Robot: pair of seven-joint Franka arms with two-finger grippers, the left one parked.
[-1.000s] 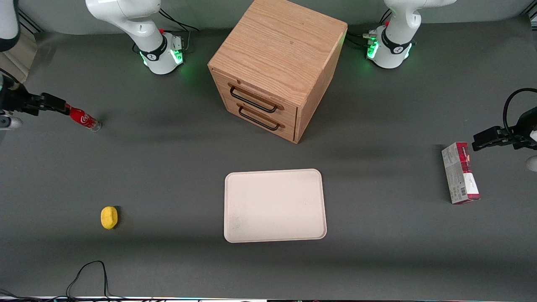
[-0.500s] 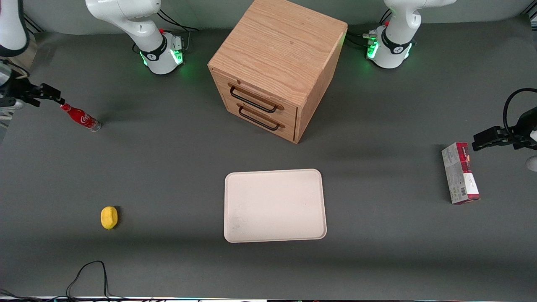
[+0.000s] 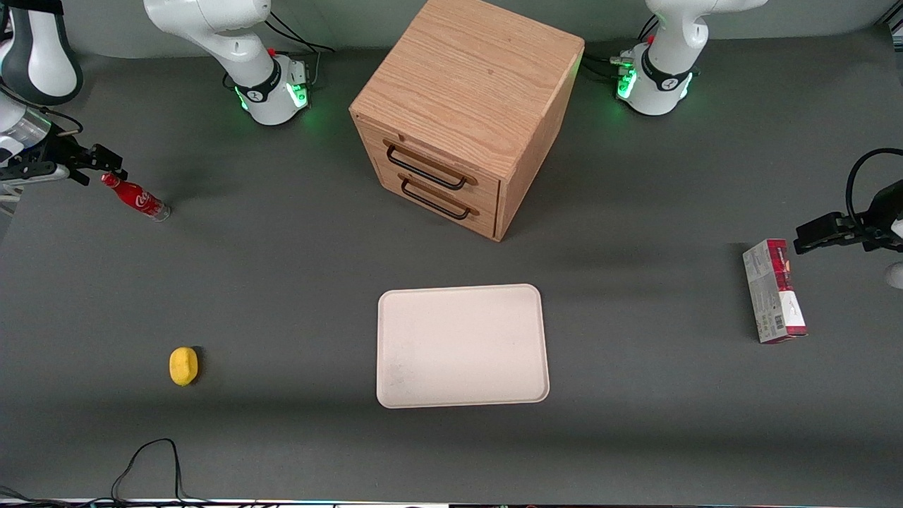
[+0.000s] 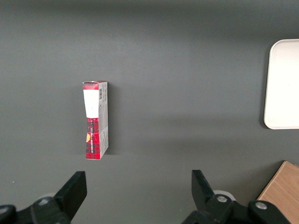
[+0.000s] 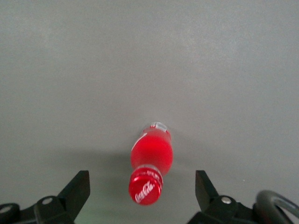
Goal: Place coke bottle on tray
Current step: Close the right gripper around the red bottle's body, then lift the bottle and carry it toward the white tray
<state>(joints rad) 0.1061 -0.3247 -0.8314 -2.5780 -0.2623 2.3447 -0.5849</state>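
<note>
The gripper (image 5: pixel 140 189) hangs above the coke bottle (image 5: pixel 151 163) with its fingers spread wide, apparently not touching it. The bottle stands upright on the surface (image 3: pixel 282 282), toward the working arm's end, well apart from the tray (image 3: pixel 462 346).

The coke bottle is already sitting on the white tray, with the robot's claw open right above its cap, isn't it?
Not quite. The front view shows the coke bottle standing on the grey table, toward the working arm's end, well apart from the tray. The rest holds: the gripper is open above its cap, as the right wrist view shows.
</note>
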